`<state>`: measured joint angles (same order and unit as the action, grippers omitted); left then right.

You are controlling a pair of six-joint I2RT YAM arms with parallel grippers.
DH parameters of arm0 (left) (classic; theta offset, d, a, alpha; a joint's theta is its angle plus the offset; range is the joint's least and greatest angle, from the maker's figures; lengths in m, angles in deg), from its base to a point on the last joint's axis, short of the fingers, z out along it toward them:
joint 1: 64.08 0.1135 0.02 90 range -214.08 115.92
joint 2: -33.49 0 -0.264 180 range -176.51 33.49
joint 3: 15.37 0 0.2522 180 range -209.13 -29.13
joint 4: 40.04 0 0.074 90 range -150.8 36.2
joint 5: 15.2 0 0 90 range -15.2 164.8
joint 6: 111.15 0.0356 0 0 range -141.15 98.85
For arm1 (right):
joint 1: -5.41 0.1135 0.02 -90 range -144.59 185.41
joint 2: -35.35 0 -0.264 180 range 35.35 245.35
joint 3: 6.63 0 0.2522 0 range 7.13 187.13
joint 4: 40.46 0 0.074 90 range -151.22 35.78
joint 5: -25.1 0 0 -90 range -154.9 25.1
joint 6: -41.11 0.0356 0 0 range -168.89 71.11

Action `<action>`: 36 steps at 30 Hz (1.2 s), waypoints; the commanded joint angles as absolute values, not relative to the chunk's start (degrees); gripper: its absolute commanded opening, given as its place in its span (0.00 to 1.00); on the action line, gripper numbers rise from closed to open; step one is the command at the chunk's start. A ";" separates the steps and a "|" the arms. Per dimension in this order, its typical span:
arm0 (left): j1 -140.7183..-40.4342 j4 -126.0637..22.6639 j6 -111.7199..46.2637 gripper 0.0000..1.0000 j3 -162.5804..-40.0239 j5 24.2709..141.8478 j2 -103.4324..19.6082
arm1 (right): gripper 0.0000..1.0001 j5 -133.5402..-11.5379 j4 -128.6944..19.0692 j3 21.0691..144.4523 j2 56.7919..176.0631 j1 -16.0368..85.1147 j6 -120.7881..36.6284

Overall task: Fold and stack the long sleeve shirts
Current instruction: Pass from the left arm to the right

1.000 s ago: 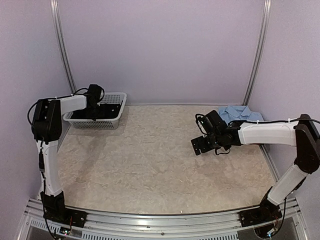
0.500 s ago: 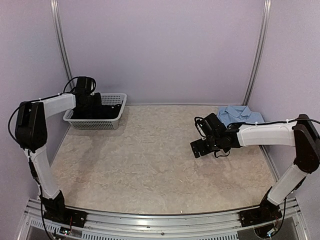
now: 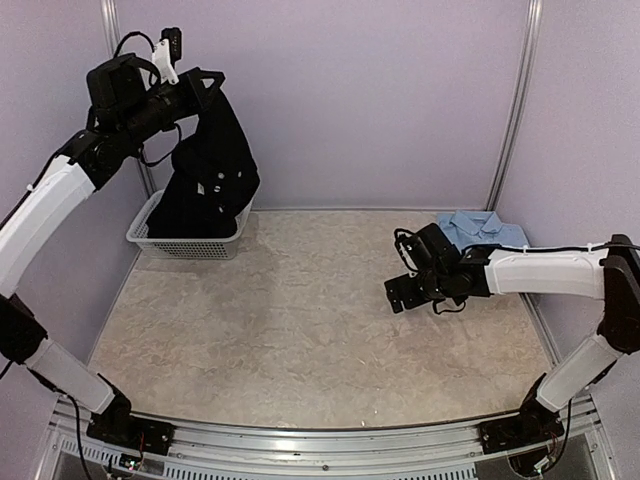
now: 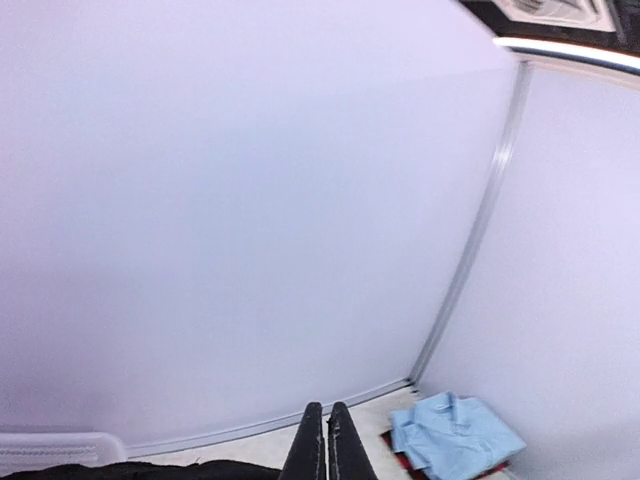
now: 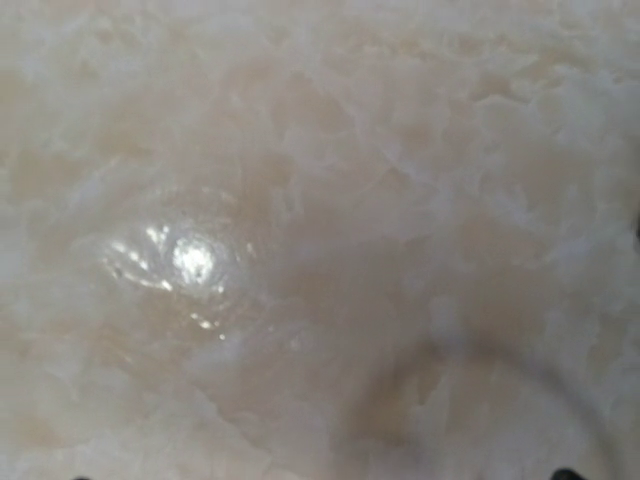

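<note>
1. Hanging from the left hand (image 3: 210, 80), the black shirt (image 3: 212, 165) drapes down in front of the back wall (image 3: 350, 100). Its lower end rests inside the white basket (image 3: 190, 246) at the far left corner of the counter (image 3: 300, 330).
2. The left hand is up high, well above the basket. In its wrist view its fingers (image 4: 313, 445) are pressed together, pinching the top of the black shirt.
3. The light blue shirt (image 3: 480, 229) lies folded, collar showing, in the far right corner of the counter.
4. The left wrist view shows a red-and-black shirt (image 4: 397, 455) under the light blue shirt, with only an edge peeking out.
5. The right hand (image 3: 402, 291) hovers low over the counter. It is near the two folded shirts but apart from them, on the side toward the middle.
6. The right hand is spread wide and holds nothing. Its wrist view shows only bare counter, with the fingertips (image 5: 566, 475) just visible at the bottom corners.
</note>
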<state>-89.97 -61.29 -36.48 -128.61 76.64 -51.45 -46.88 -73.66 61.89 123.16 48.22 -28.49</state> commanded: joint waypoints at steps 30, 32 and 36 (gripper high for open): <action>-113.50 -66.02 -45.96 0.00 -135.82 84.04 -75.40 | 0.99 -51.64 -52.63 56.38 104.71 60.93 -21.47; -113.55 -65.63 -46.79 0.00 -134.82 84.40 -75.15 | 0.99 -50.15 -51.84 56.95 106.74 61.05 -21.72; -113.43 -65.33 -47.99 0.00 -133.38 84.01 -74.70 | 0.99 -51.42 -49.52 58.91 110.98 62.43 -22.97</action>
<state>-113.20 -67.54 -45.68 -133.34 82.83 -76.24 -53.46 -53.79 56.88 108.12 60.44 -22.94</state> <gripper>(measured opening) 0.006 0.990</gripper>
